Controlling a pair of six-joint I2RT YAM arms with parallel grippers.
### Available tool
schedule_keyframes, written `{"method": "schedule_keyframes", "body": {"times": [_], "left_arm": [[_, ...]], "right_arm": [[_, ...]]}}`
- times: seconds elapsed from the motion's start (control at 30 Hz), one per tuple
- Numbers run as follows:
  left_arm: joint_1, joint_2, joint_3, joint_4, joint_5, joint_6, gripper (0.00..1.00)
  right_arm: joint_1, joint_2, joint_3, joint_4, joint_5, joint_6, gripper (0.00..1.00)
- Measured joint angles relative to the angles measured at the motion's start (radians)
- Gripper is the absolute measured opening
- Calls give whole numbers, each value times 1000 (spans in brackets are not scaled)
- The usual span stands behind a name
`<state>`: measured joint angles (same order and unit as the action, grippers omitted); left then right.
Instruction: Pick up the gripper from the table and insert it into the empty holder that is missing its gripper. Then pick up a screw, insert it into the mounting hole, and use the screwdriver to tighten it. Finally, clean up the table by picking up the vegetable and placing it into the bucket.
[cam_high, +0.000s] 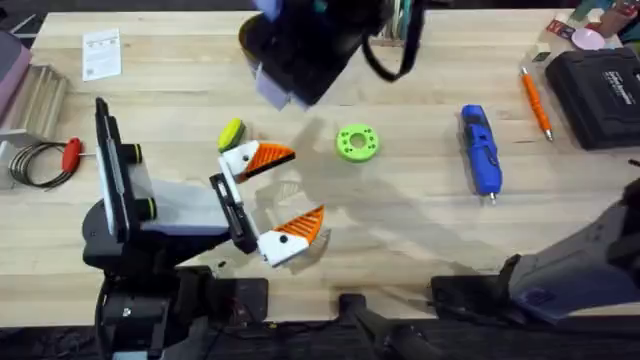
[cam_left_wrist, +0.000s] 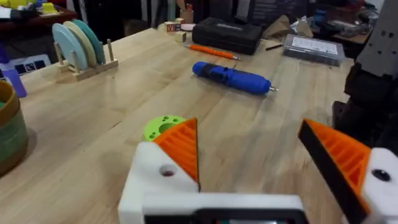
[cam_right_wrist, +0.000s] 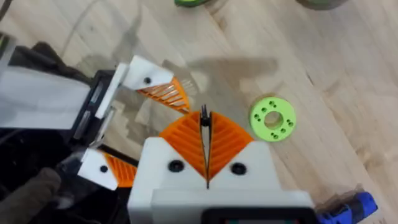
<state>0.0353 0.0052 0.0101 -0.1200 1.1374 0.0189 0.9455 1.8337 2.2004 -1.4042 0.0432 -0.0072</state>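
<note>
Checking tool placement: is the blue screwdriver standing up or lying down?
Lying down: the blue screwdriver rests flat on the table, untouched.

Grey-black arms, black cable, white blocky finger mounts with dark screw holes, orange ribbed pads (cam_left_wrist: 181, 148)

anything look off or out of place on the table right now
Nothing stands out. The screwdriver and green disc lie flat on the table; the left gripper is open, the right gripper shut.
</note>
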Motion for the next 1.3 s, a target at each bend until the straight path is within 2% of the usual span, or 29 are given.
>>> {"method": "schedule_keyframes", "body": {"times": [0.4, 1.3], "left_arm": [[0, 0, 0, 0, 0, 0, 986], [0, 0, 0, 0, 0, -2, 985]], "right_arm": [[149, 70, 6, -10, -8, -137, 6], [156, 158, 10, 29, -7, -196, 6]]}}
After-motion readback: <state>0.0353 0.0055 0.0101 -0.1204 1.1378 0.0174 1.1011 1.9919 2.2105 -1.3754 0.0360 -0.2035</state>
